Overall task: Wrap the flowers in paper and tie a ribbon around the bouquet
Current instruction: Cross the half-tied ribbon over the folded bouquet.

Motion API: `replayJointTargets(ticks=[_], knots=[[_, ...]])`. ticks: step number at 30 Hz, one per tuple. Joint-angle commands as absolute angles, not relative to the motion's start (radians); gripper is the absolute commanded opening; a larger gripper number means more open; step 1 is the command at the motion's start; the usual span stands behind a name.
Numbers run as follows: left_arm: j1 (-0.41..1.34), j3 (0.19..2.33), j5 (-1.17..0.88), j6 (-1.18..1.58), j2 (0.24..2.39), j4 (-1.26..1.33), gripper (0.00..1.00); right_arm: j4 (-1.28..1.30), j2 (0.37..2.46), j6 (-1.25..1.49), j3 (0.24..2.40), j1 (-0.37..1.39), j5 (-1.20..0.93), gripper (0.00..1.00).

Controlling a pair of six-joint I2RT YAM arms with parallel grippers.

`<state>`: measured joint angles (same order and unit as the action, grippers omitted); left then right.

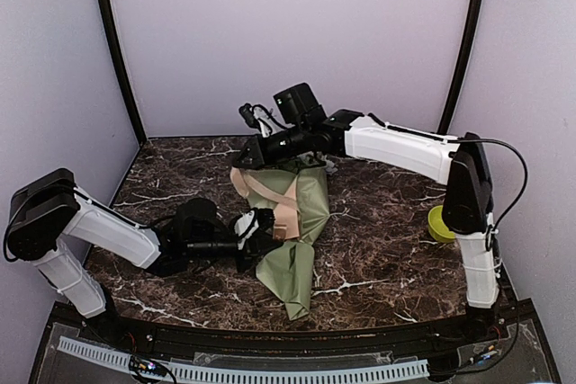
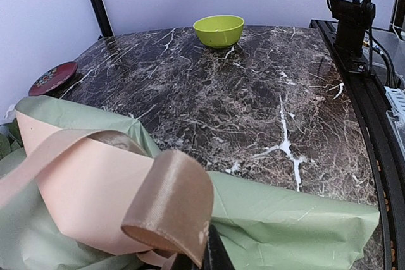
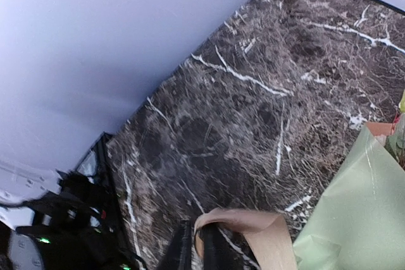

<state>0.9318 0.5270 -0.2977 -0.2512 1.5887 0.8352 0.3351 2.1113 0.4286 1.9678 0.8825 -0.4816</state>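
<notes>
Tabletop point(image 1: 378, 249): dark marble with white veins; I see it run wall to wall.
Right arm point(image 1: 396, 146): rises from its base at 4 o'clock, bends at the elbow, then stretches flat toward 12 o'clock above the wide end of the bouquet.
Left arm point(image 1: 108, 231): comes in low from 8 o'clock, forearm nearly level, wrist beside the bouquet's middle.
Bouquet point(image 1: 301, 258): sage-green paper cone lying at the centre, wide end toward 12 o'clock, narrow end toward 6, tan flap showing.
Ribbon point(image 2: 171, 203): shiny tan band crossing the cone and looped at each end by my pincers.
Bowl point(image 1: 439, 225): lime green, at 3 o'clock, well apart from the bouquet.
Left pincer point(image 2: 201, 258): clamped on one ribbon loop.
Right pincer point(image 3: 197, 245): opening at the other ribbon end, just beside the paper's edge.
</notes>
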Motion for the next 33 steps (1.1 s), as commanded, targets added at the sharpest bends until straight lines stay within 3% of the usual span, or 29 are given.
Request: replayJointTargets(ticks=[1, 4, 6, 7, 13, 19, 22, 27, 33], knots=[[0.939, 0.507, -0.294, -0.254, 1.552, 0.878, 0.0, 0.48, 2.165, 0.412, 2.057, 0.913, -0.406, 0.25], [0.94, 0.502, -0.299, -0.247, 1.554, 0.894, 0.0, 0.521, 2.15, 0.364, 2.06, 0.911, -0.373, 0.61], [0.94, 0.504, -0.298, -0.24, 1.554, 0.897, 0.0, 0.53, 2.117, 0.322, 2.042, 0.905, -0.355, 0.93], [0.94, 0.502, -0.298, -0.234, 1.555, 0.901, 0.0, 0.522, 2.093, 0.306, 2.02, 0.898, -0.358, 0.99], [0.939, 0.5, -0.319, -0.185, 1.561, 0.941, 0.0, 0.339, 1.877, 0.214, 1.725, 0.84, -0.503, 0.98], [0.937, 0.508, -0.336, -0.149, 1.585, 0.972, 0.0, 0.129, 1.697, 0.174, 1.362, 0.819, -0.708, 0.75], [0.937, 0.518, -0.34, -0.146, 1.591, 0.96, 0.0, 0.074, 1.676, 0.153, 1.26, 0.835, -0.801, 0.73], [0.937, 0.525, -0.336, -0.146, 1.594, 0.942, 0.0, 0.044, 1.67, 0.097, 1.189, 0.888, -0.779, 0.8], [0.937, 0.53, -0.34, -0.142, 1.597, 0.941, 0.0, 0.064, 1.714, 0.105, 1.189, 0.89, -0.741, 0.64]])
